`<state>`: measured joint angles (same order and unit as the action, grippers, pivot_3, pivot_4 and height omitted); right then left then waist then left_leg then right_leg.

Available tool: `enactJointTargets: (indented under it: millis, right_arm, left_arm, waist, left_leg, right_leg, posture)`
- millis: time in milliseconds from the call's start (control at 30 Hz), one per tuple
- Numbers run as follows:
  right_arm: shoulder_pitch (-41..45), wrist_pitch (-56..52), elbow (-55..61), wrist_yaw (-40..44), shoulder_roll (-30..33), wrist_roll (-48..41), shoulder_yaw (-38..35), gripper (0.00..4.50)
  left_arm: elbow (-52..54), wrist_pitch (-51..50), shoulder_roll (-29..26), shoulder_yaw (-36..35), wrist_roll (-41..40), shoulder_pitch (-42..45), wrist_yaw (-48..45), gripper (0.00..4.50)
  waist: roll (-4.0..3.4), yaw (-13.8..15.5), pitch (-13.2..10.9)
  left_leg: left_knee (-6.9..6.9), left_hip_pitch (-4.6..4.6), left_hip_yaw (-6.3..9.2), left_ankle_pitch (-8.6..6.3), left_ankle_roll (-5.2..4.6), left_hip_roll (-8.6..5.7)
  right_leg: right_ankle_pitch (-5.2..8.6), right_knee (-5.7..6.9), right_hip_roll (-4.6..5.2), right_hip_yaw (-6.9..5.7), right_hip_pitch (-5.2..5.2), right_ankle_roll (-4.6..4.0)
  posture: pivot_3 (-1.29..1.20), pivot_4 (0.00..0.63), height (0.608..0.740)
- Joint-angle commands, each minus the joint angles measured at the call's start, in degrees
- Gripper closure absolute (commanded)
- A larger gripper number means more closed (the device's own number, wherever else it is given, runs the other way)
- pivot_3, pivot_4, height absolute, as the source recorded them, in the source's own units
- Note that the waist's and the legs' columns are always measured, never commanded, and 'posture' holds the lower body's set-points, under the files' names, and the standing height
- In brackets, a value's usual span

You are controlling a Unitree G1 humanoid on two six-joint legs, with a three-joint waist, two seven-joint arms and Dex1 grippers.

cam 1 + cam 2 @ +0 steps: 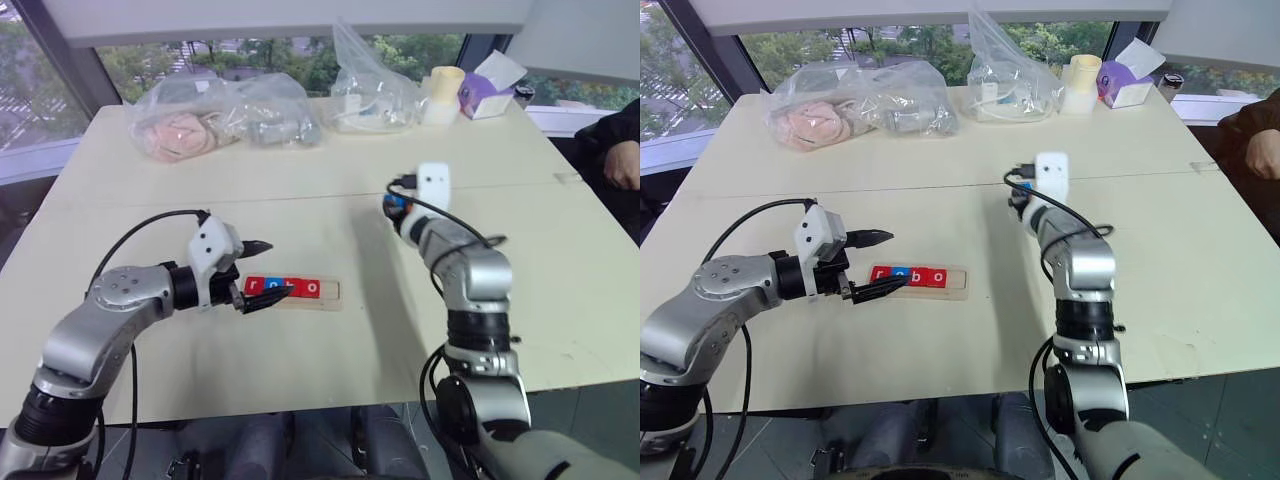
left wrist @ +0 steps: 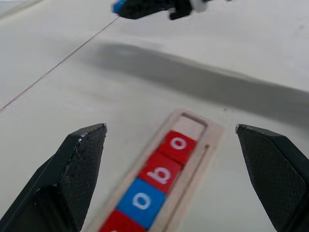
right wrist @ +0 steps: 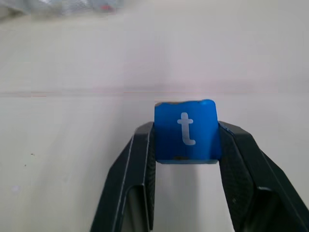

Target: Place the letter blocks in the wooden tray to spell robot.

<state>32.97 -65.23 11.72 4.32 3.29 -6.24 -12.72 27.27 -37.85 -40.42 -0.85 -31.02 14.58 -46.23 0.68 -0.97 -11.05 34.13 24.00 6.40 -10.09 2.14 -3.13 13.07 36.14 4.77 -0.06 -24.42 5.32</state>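
Your right gripper (image 3: 186,145) clamps the blue t block (image 3: 186,130) by its side faces; it's probably light, rigid, slick. Left gripper (image 2: 178,169) gapes over the tray (image 2: 212,145).

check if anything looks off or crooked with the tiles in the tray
Nothing stands out. Four letter blocks lie flat in a row in the wooden tray, spelling r, o, b, o, with the last slot bare. The blue t block is not astray: the right gripper holds it squarely above the table.

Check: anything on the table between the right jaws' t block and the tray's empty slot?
Bare tabletop between the t block and the wooden tray, seen in the left eye view.
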Motion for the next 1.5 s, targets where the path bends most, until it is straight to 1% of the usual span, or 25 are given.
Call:
enactJointTargets:
  millis: [33,133,200,233,333,367,500,633,667,733,767,800,833,933,1000,1100,1167,1200,1233,1267,1300,1333,1400,1500]
  right_arm:
    - [-2.51,-10.77,13.78,-0.99,-1.07,-2.16,-0.20,3.32]
    - [-7.16,-19.36,23.88,-1.12,-1.96,-2.96,0.17,3.32]
    - [-8.93,-23.06,27.81,-1.26,-2.66,-3.04,0.22,3.32]
    - [-9.41,-25.08,28.66,-1.74,-5.07,-3.00,-0.96,3.32]
    - [-10.09,-27.27,29.09,-2.77,-11.13,-3.33,-3.74,3.32]
    - [-10.52,-27.27,29.09,-3.13,-12.11,-3.20,-3.23,3.32]
    - [-11.35,-27.27,28.50,-4.05,-13.61,-3.28,-2.56,3.32]
    - [-10.96,-27.27,25.92,-4.53,-13.56,-2.89,-2.84,3.32]
    - [-10.83,-27.27,25.80,-4.60,-13.51,-2.92,-2.96,2.29]
    - [-10.72,-27.27,25.63,-4.96,-13.36,-2.87,-3.19,1.36]
    - [-10.40,-27.27,25.34,-5.96,-14.43,-2.30,-5.29,0.83]
    - [-9.96,-27.27,25.26,-6.14,-14.12,-2.17,-6.40,0.40]
    - [-9.41,-27.27,25.39,-5.82,-12.80,-2.27,-6.65,0.40]
    - [-6.29,-25.62,24.94,-0.87,-2.65,-4.46,-5.80,0.40]
    - [-4.63,-19.21,21.78,5.67,3.99,-7.80,-6.65,0.40]
    - [-5.00,-8.87,17.37,17.04,11.68,-13.11,-6.00,0.40]
    - [-9.11,-2.36,13.79,27.54,21.12,-14.50,-0.08,0.40]
    - [-12.33,4.26,12.27,35.67,27.04,-14.24,4.08,0.40]
    - [-15.01,12.19,9.07,42.41,31.69,-12.82,7.64,0.40]
    - [-16.71,20.24,5.78,47.50,34.78,-11.28,10.37,0.40]
    - [-17.11,27.42,1.74,50.88,36.61,-9.80,12.39,0.40]
    - [-16.61,33.02,-1.97,52.88,37.14,-8.82,13.63,0.40]
    - [-14.36,41.83,-8.82,56.18,37.01,-7.88,15.32,0.40]
    - [-10.24,51.18,-17.80,58.57,35.63,-5.84,17.52,0.40]
  left_arm:
    - [0.60,0.25,0.40,0.10,-0.40,1.99,0.09,0.00]
    - [-0.72,0.74,0.38,0.95,-0.04,2.89,-1.18,0.00]
    - [-1.94,1.41,0.10,1.62,0.53,3.39,-2.33,0.00]
    - [-2.77,1.77,0.13,2.05,0.79,3.80,-2.94,0.00]
    - [-4.11,2.14,0.54,2.76,0.88,4.70,-3.94,0.00]
    - [-4.58,2.40,0.63,2.95,1.04,4.94,-4.21,0.00]
    - [-5.56,2.81,0.76,3.43,1.49,5.60,-4.87,0.00]
    - [-6.79,4.01,0.36,4.17,2.99,5.71,-5.75,0.00]
    - [-6.93,4.43,0.17,4.38,3.47,5.52,-5.88,0.00]
    - [-7.05,4.81,0.00,4.30,3.83,5.23,-6.15,0.00]
    - [-7.12,4.78,-0.25,3.94,3.81,5.05,-6.41,0.00]
    - [-7.29,4.83,-0.78,3.59,3.96,4.85,-6.90,0.00]
    - [-7.57,4.90,-1.51,3.25,4.12,4.62,-7.56,0.00]
    - [-9.26,4.74,-5.21,1.81,4.00,3.51,-10.91,0.00]
    - [-9.22,4.21,-7.69,1.35,2.73,2.55,-13.89,0.00]
    - [-8.46,2.38,-8.58,0.24,-0.15,2.35,-15.95,0.00]
    - [-7.00,0.28,-9.05,-0.36,-2.80,2.41,-17.34,0.00]
    - [-6.31,-0.67,-9.30,-0.49,-3.86,2.56,-17.77,0.00]
    - [-6.52,-0.68,-9.39,-0.28,-3.52,3.02,-17.59,0.00]
    - [-7.16,-0.45,-9.41,-0.13,-2.93,3.46,-17.23,0.00]
    - [-7.57,-0.39,-9.49,-0.04,-2.53,3.69,-16.99,0.00]
    - [-7.95,-0.33,-9.71,-0.07,-2.38,3.74,-17.07,0.00]
    - [-7.03,-1.35,-10.15,-0.70,-3.40,3.42,-17.08,0.00]
    - [-4.43,-3.31,-10.83,-2.01,-5.36,2.47,-16.70,0.00]
  waist:
    - [-0.03,-0.02,-0.01]
    - [-0.05,-0.11,0.00]
    - [-0.06,-0.10,0.00]
    - [-0.05,-0.10,0.01]
    - [-0.06,-0.14,0.01]
    - [-0.07,-0.11,0.00]
    - [-0.07,-0.01,0.00]
    - [-0.07,-0.06,0.00]
    - [-0.07,-0.08,0.00]
    - [-0.07,-0.08,0.00]
    - [-0.07,-0.08,0.00]
    - [-0.07,-0.07,0.00]
    - [-0.06,0.01,0.01]
    - [-0.11,-0.04,-0.02]
    - [-0.12,-0.06,-0.04]
    - [-0.12,-0.16,-0.04]
    - [-0.09,-0.13,-0.04]
    - [-0.06,-0.06,-0.04]
    - [-0.06,0.15,-0.04]
    - [-0.06,0.21,-0.04]
    - [-0.04,0.07,-0.05]
    - [-0.04,-0.04,-0.05]
    - [-0.01,-0.76,-0.08]
    - [-0.01,-1.47,-0.08]
  left_leg:
    - [0.00,0.00,0.00,0.00,0.00,0.00]
    - [-0.02,0.01,-0.06,0.00,0.00,0.00]
    - [-0.03,0.01,-0.05,-0.01,-0.01,0.01]
    - [-0.03,0.01,-0.06,-0.01,-0.01,0.01]
    - [-0.02,0.00,-0.04,-0.01,-0.01,0.03]
    - [-0.02,0.00,-0.03,-0.01,-0.01,0.04]
    - [-0.03,0.07,-0.05,-0.01,-0.01,0.01]
    - [-0.02,0.07,-0.06,-0.01,-0.01,0.00]
    - [-0.02,0.07,-0.06,-0.01,-0.01,0.00]
    - [-0.03,0.07,-0.06,-0.01,-0.01,0.00]
    - [-0.03,0.07,-0.06,-0.01,-0.01,0.00]
    - [-0.03,0.07,-0.06,-0.01,-0.01,0.00]
    - [-0.03,0.07,-0.06,-0.01,-0.01,0.00]
    - [-0.01,0.08,-0.05,-0.01,0.00,-0.01]
    - [-0.01,0.15,-0.08,-0.01,0.00,-0.05]
    - [-0.05,0.18,-0.13,-0.02,-0.02,-0.03]
    - [-0.10,0.21,-0.12,-0.03,-0.04,-0.01]
    - [-0.10,0.25,-0.11,-0.04,-0.06,-0.01]
    - [-0.10,0.27,-0.10,-0.05,-0.07,-0.02]
    - [-0.08,0.33,-0.08,-0.06,-0.09,-0.05]
    - [-0.06,0.33,-0.08,-0.08,-0.12,-0.06]
    - [-0.02,0.33,-0.13,-0.08,-0.13,-0.06]
    - [0.06,0.30,-0.27,-0.08,-0.14,-0.02]
    - [0.09,0.25,-0.25,-0.08,-0.13,0.02]
  right_leg:
    - [0.01,0.00,0.00,0.00,0.00,-0.01]
    - [0.02,-0.03,0.01,0.00,-0.02,-0.01]
    - [0.03,-0.03,0.01,0.00,-0.02,0.00]
    - [0.03,-0.03,0.01,-0.01,-0.02,0.00]
    - [0.04,-0.04,0.00,-0.03,-0.01,-0.03]
    - [0.04,-0.04,0.00,-0.04,-0.01,-0.04]
    - [0.04,-0.10,0.10,-0.03,-0.04,-0.03]
    - [0.04,-0.10,0.14,-0.05,-0.04,-0.03]
    - [0.04,-0.10,0.14,-0.05,-0.04,-0.03]
    - [0.04,-0.10,0.15,-0.05,-0.06,-0.03]
    - [0.04,-0.10,0.15,-0.05,-0.06,-0.03]
    - [0.04,-0.10,0.15,-0.05,-0.06,-0.03]
    - [0.04,-0.10,0.16,-0.05,-0.05,-0.03]
    - [0.05,-0.12,0.19,-0.09,-0.04,-0.03]
    - [0.05,-0.16,0.25,-0.09,-0.09,-0.02]
    - [0.07,-0.29,0.25,-0.12,-0.08,0.01]
    - [0.07,-0.35,0.24,-0.14,-0.07,0.02]
    - [0.08,-0.37,0.25,-0.15,-0.06,0.04]
    - [0.10,-0.40,0.25,-0.15,-0.04,0.07]
    - [0.11,-0.49,0.26,-0.17,-0.03,0.09]
    - [0.11,-0.59,0.26,-0.18,0.03,0.12]
    - [0.09,-0.65,0.27,-0.19,0.06,0.16]
    - [0.04,-0.69,0.26,-0.13,0.08,0.36]
    - [0.00,-0.66,0.24,-0.12,0.11,0.34]
  posture:
    - [0.00,0.150,0.740]
    - [0.00,0.150,0.740]
    - [0.00,0.150,0.740]
    - [0.00,0.150,0.740]
    - [0.00,0.150,0.740]
    - [0.00,0.150,0.740]
    - [0.00,0.150,0.740]
    - [0.00,0.150,0.740]
    - [0.00,0.150,0.740]
    - [0.00,0.150,0.740]
    - [0.00,0.150,0.740]
    - [0.00,0.150,0.740]
    - [0.00,0.150,0.740]
    - [0.00,0.150,0.740]
    - [0.00,0.150,0.740]
    - [0.00,0.150,0.740]
    - [0.00,0.150,0.740]
    - [0.00,0.150,0.740]
    - [0.00,0.150,0.740]
    - [0.00,0.150,0.740]
    - [0.00,0.150,0.740]
    - [0.00,0.150,0.740]
    - [0.00,0.150,0.740]
    - [0.00,0.150,0.740]
